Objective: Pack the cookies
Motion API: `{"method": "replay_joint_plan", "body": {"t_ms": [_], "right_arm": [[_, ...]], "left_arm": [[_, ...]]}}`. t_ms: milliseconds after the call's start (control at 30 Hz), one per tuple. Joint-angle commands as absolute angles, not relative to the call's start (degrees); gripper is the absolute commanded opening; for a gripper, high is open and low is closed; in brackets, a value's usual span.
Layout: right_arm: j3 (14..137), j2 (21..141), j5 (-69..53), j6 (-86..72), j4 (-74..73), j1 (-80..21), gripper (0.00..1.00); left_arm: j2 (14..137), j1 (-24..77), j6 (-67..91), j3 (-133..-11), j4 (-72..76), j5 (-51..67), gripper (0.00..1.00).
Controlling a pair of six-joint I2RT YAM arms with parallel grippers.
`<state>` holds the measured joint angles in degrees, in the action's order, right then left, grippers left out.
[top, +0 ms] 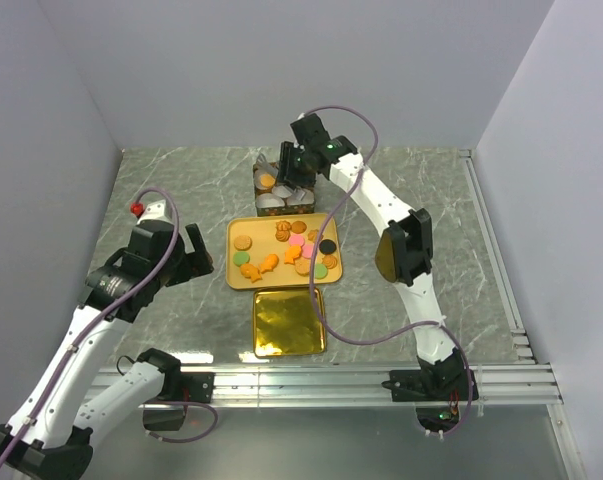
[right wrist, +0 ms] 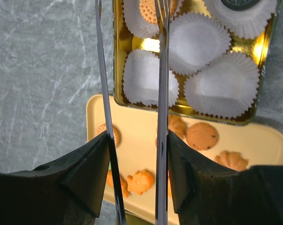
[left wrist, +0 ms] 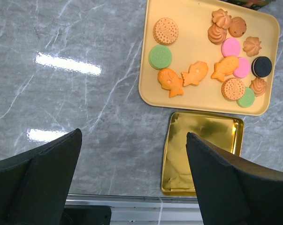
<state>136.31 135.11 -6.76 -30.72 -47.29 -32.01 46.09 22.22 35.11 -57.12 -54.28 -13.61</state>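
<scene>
Cookies (left wrist: 224,68) are mostly sitting loose on the yellow tray (left wrist: 193,42) in the middle of the desk (left wrist: 61,93): round ones in tan, green, pink and black, swirled ones, three orange fish. Behind the tray a gold tin (right wrist: 118,56) is lying open, packed with white paper cups (right wrist: 197,40). A tan cookie (right wrist: 148,7) is resting in one cup at the far side and a dark cookie (right wrist: 240,3) in another, both cut off by the frame edge, while three nearer cups are sitting empty. A gold lid (left wrist: 202,150) is lying flat just in front of the tray.

The right gripper (right wrist: 137,140) is hanging over the tin, its fingers pressing on a pair of metal tongs (right wrist: 162,93) with the blades partly apart. The tips are running out of view, so I can't tell whether they're carrying anything. The left gripper (left wrist: 132,136) is hovering over the desk left of the tray, spread wide and holding nothing.
</scene>
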Motion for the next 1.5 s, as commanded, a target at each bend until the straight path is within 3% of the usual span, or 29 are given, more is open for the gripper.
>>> {"method": "replay_joint_plan", "body": {"t_ms": [0, 267, 733, 1167, 1467], "right_arm": [[135.36, 127.54, -5.28, -29.62, -47.46, -32.52, 0.56], [128.42, 118.15, -0.8, -27.78, -51.15, -35.67, 0.56], [101.52, 98.19, 5.54, -32.69, -57.03, -47.89, 0.56], [98.44, 99.4, 3.52, -37.88, -63.98, -54.23, 0.57], [96.06, 102.04, 1.93, -37.97, -61.26, -54.93, 0.57]], "left_arm": [[45.0, 22.5, 35.16, -57.57, -53.44, -14.94, 0.99], [45.88, 22.5, 34.98, -57.48, -53.44, -14.59, 0.96], [43.6, 22.5, 34.28, -57.39, -52.65, -13.27, 0.99], [40.26, 23.55, 35.59, -57.74, -53.17, -15.12, 0.99], [36.3, 23.47, 35.95, -56.25, -54.14, -12.48, 0.99]]}}
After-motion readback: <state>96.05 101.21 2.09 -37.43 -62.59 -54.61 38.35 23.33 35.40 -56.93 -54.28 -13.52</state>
